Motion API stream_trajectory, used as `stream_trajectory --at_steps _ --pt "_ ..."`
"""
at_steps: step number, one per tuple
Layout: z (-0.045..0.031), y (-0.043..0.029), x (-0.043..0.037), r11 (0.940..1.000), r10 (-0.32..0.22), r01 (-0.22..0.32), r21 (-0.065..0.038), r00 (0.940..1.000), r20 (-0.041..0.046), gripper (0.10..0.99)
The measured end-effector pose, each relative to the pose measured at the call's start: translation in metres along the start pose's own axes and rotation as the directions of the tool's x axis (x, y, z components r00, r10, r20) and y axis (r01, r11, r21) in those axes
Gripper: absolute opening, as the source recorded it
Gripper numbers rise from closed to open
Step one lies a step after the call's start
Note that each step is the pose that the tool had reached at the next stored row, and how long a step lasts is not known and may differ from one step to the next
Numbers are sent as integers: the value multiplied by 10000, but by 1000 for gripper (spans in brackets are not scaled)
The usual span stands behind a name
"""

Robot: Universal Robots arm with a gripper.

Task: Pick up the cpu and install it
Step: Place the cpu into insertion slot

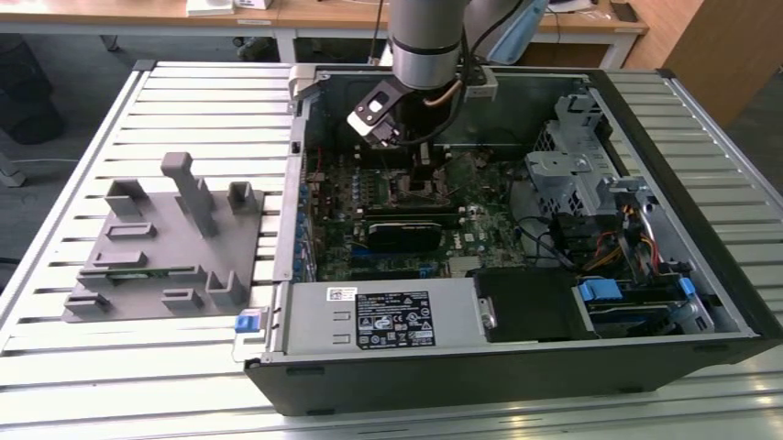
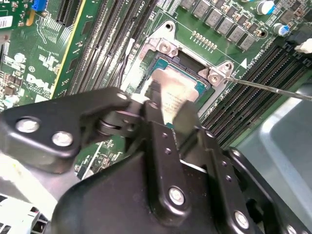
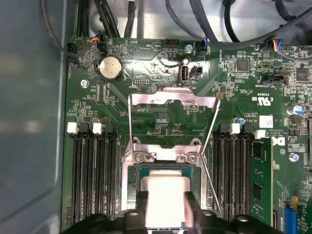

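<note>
Not holding the cpu (image 3: 165, 195), the gripper (image 3: 165, 208) stood low over the open socket (image 3: 165, 157) on the motherboard (image 3: 146, 78), its fingers (image 3: 191, 210) part open above the chip. In the second wrist view the cpu (image 2: 171, 95) lay level inside the socket's metal frame. The exterior view showed the gripper (image 1: 424, 174) reaching down into the computer case (image 1: 490, 376), well apart from the grey fixture (image 1: 159, 266) on the slatted surface (image 1: 73, 137).

By my reading, the pick-up was done and the carry to the socket as well. The placing looked close to finished, and the chip had been let go. The load plate (image 3: 173, 100) stood flipped open and the thin lever (image 3: 214, 146) was raised, so the socket was not yet latched.
</note>
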State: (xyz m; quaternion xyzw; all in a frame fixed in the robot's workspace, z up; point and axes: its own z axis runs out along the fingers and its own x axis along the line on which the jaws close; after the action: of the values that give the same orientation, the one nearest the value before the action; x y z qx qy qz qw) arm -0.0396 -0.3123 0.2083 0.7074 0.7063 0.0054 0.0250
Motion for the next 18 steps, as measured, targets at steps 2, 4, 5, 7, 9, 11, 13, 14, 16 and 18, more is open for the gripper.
stream_trajectory --at_steps 2,4,5,7,9,11,13,14,16,18 --pt "-14 1 0 10000 0 0 1 10000 0 357" --pt "-30 2 -1 10000 0 0 2 10000 0 298" --pt "-40 2 -1 10000 0 0 2 10000 0 239" --pt "-51 2 -2 10000 0 0 3 10000 0 122" --pt "-61 3 -2 10000 0 0 2 10000 0 106" --pt "-74 3 -2 10000 0 0 2 10000 -1 106" --pt "-89 4 -2 10000 0 0 2 10000 -1 106" --pt "-96 4 -3 10000 0 0 2 10000 0 106" --pt "-104 5 -3 10000 0 0 2 10000 -1 106" --pt "-109 5 -3 10000 0 0 2 10000 -1 106"
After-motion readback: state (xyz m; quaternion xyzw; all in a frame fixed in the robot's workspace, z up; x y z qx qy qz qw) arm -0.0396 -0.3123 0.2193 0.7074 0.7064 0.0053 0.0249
